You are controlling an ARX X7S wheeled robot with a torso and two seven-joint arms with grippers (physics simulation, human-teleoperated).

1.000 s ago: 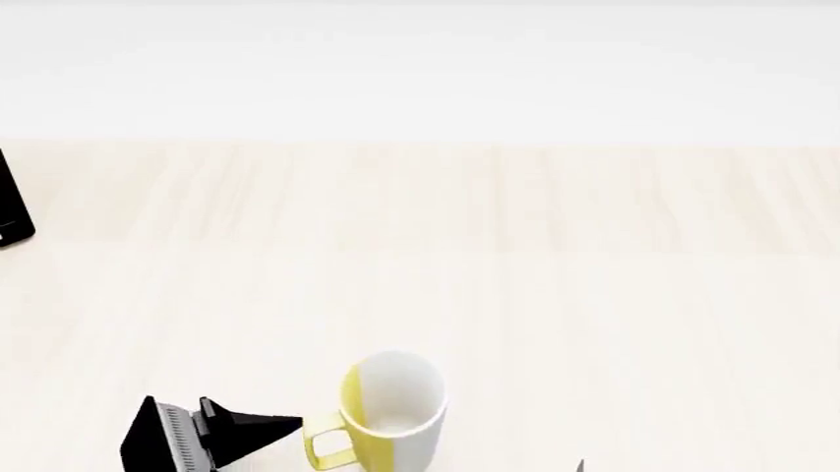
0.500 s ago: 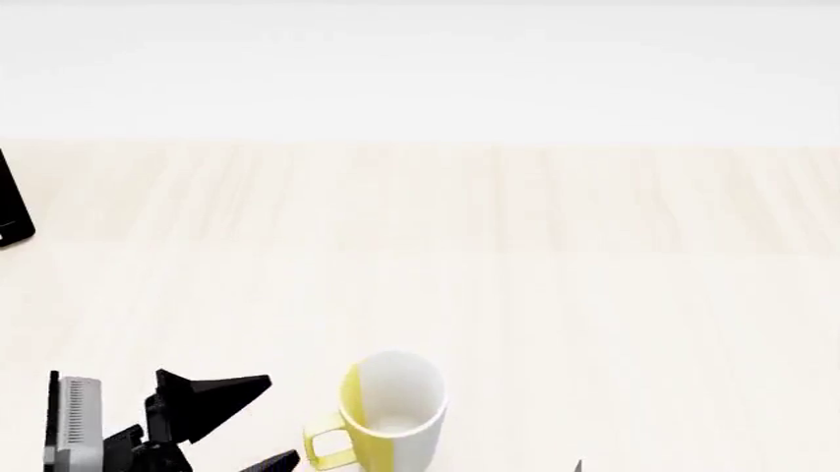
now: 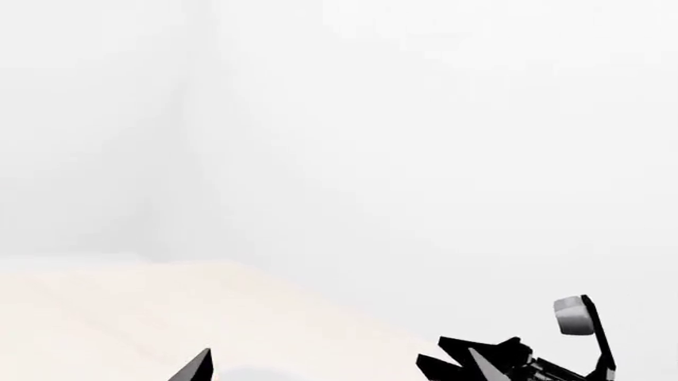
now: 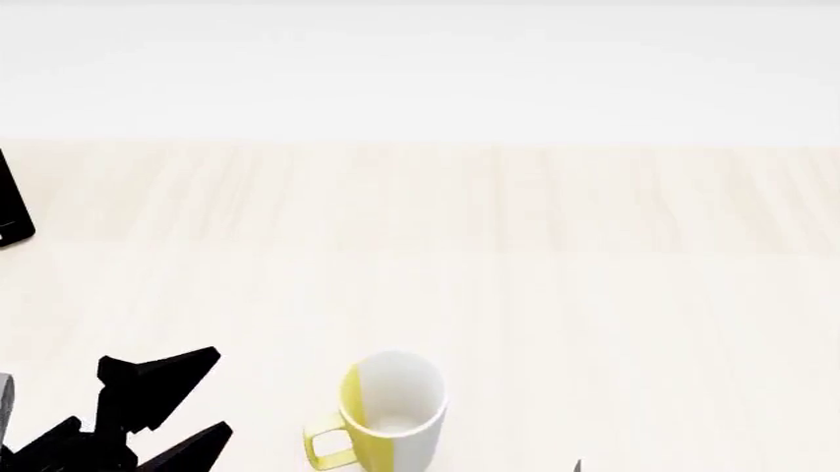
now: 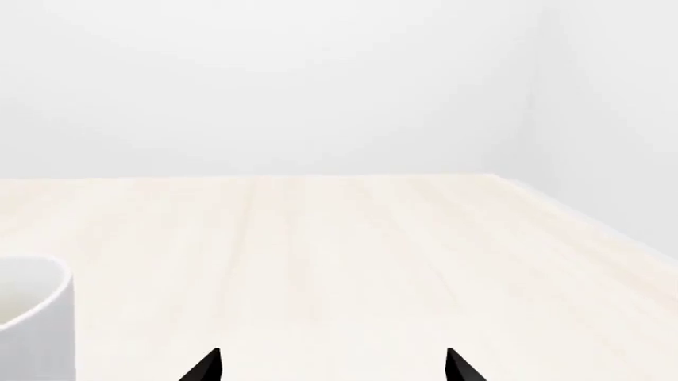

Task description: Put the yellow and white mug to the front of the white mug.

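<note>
The yellow and white mug [image 4: 390,411] stands upright near the table's front edge, its yellow handle [image 4: 326,447] pointing left. My left gripper [image 4: 220,388] is open and empty, a short way left of the handle and not touching it. In the left wrist view its jaws [image 3: 337,369] are wide apart with nothing between them. My right gripper [image 5: 330,367] is open and empty; only a tip [image 4: 577,466] shows in the head view. A white mug wall [image 5: 34,317] sits at the edge of the right wrist view; I cannot tell which mug it is. No all-white mug shows in the head view.
A dark object [image 4: 11,208] stands at the table's left edge. The pale wooden table [image 4: 525,256] stretches back to a white wall. A black robot part with a grey pad [image 3: 575,316] shows in the left wrist view.
My left gripper has drawn back to the left, away from the mug's handle, and its fingers now stand apart. The mug has not moved.
</note>
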